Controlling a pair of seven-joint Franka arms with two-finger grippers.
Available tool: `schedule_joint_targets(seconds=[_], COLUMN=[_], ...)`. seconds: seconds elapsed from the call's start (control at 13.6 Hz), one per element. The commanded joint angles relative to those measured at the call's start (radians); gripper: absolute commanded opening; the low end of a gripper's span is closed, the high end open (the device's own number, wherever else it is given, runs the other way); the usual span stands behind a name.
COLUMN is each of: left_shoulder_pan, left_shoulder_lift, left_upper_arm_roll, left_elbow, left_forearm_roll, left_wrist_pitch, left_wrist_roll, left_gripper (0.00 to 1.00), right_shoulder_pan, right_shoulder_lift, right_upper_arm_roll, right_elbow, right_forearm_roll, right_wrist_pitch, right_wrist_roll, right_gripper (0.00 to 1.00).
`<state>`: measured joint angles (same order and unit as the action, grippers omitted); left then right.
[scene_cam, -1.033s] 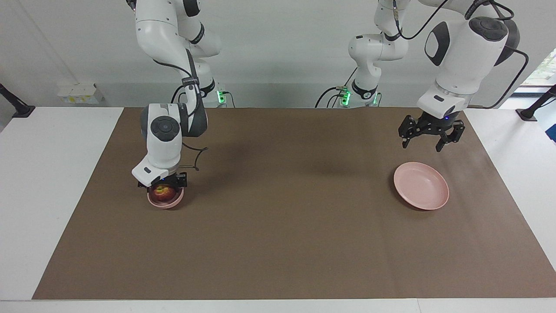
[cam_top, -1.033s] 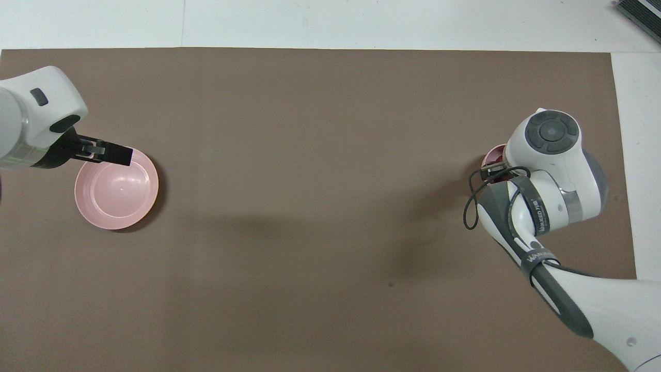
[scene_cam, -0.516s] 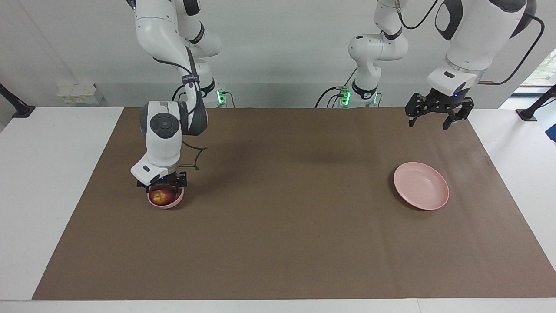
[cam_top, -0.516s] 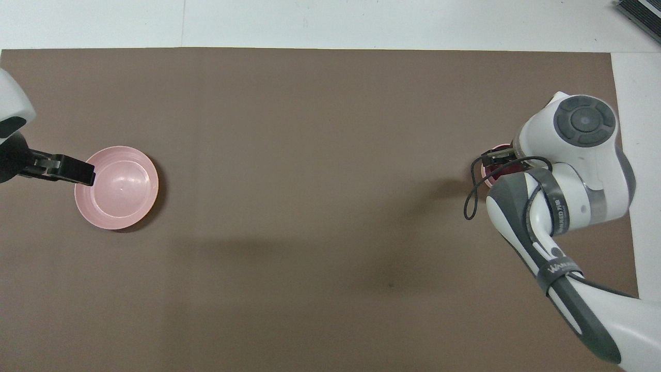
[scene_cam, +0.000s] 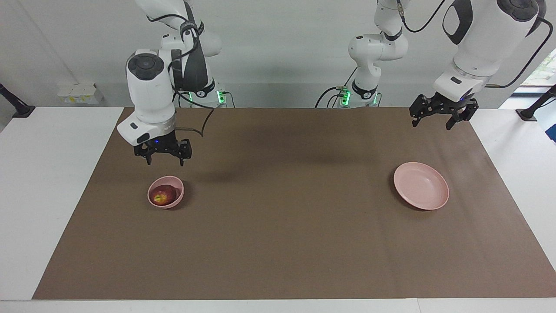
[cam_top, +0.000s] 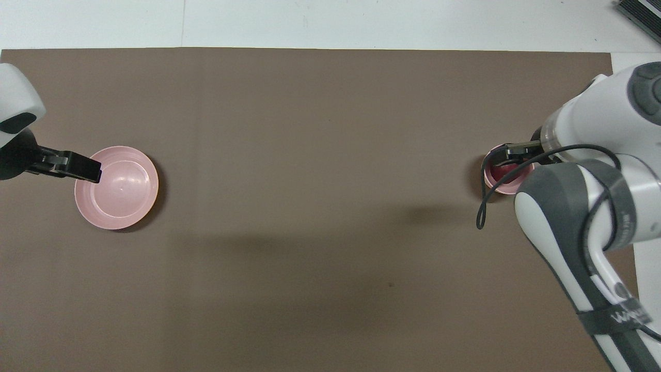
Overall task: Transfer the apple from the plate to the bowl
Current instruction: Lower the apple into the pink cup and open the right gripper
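Apple (scene_cam: pixel 163 195) now alone in bowl (scene_cam: pixel 165 192) — right hand (scene_cam: pixel 163 153) risen, spread.

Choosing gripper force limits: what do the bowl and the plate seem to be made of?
The bowl and the plate both look like moulded plastic, perhaps melamine: uniform pale pink, thin smooth rims, a soft satin sheen with faint highlights in the plate. Glazed ceramic cannot be ruled out from looks alone.

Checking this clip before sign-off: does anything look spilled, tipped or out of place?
Nothing stands out. The apple sits in the upright bowl, the plate lies flat, and the right gripper and left gripper hang open, holding nothing.
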<state>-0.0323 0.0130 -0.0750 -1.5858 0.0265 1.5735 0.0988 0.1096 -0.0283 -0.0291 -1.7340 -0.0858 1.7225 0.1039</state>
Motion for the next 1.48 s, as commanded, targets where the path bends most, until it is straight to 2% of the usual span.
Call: schedule_joint_targets(seconds=[0.0,0.15,0.3,0.74,0.96,1.18,1.4], left_shoulder_pan=[-0.005,-0.006,-0.006,-0.008,-0.006,-0.008,-0.008], left_shoulder_lift=[0.009,0.007,0.004,0.007,-0.005,-0.005,-0.014], left_upper_arm_roll=[0.004,0.004,0.004,0.004,0.001,0.0,-0.003], left_elbow=[0.018,-0.012,-0.028,0.059,0.026,0.04,0.035], left_forearm_roll=[-0.01,-0.01,-0.01,-0.007,-0.019,-0.022,-0.022], left_wrist_pitch=[0.002,0.032,0.053,-0.067,-0.021,-0.032,-0.033], left_wrist_roll=[0.004,0.004,0.004,0.007,0.004,0.007,0.001], left_gripper=[1.0,1.0,1.0,1.0,1.0,1.0,1.0], right_shoulder_pan=[-0.031,-0.033,-0.033,-0.031,-0.033,-0.034,-0.048], right_shoulder_lift=[-0.067,-0.099,-0.102,-0.108,-0.113,-0.114,-0.117], right_upper_arm_roll=[-0.026,-0.046,-0.052,-0.054,-0.057,-0.063,-0.077], right_elbow=[-0.013,0.008,0.097,0.093,0.091,0.088,0.083], right_forearm_roll=[0.044,0.046,0.047,0.044,0.044,0.046,0.138], right_wrist_pitch=[-0.07,-0.142,-0.259,-0.239,-0.253,-0.262,-0.268], right_wrist_roll=[-0.061,-0.073,-0.075,-0.072,-0.073,-0.073,-0.072], right_gripper=[1.0,1.0,1.0,1.0,1.0,1.0,1.0])
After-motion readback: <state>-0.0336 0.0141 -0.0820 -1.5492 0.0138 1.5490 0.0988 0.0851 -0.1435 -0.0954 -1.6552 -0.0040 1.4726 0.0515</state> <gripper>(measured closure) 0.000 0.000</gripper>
